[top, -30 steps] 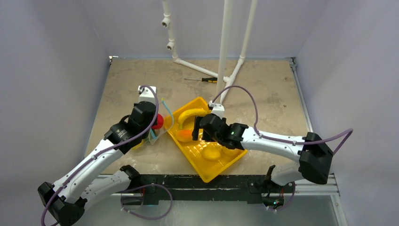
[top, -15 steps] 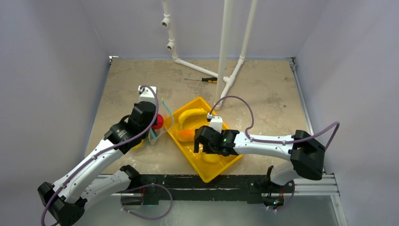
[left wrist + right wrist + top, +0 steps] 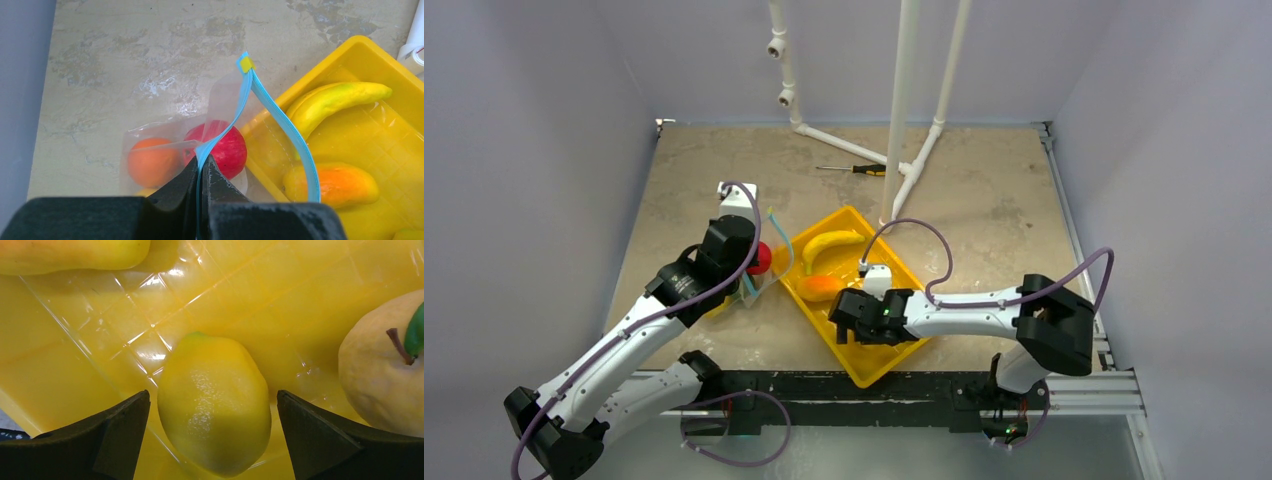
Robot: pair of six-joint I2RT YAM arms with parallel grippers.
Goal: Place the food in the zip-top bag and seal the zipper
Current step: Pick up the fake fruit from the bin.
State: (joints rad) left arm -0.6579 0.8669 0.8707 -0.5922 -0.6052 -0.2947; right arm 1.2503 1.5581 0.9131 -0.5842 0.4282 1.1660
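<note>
Apple, orange already in zip-top bag; left claw pinched zipper edge. Right claw spread around lemon in tray; banana, mango, pale fruit left; sealing undone.

Counter: mottled beige slab, walls on three sides. Yellow gridded tray lies near centre, set diagonally. Bag rests just left of tray. Screwdriver lies toward far edge, well apart from tray. White pipe frame stands at back.
</note>
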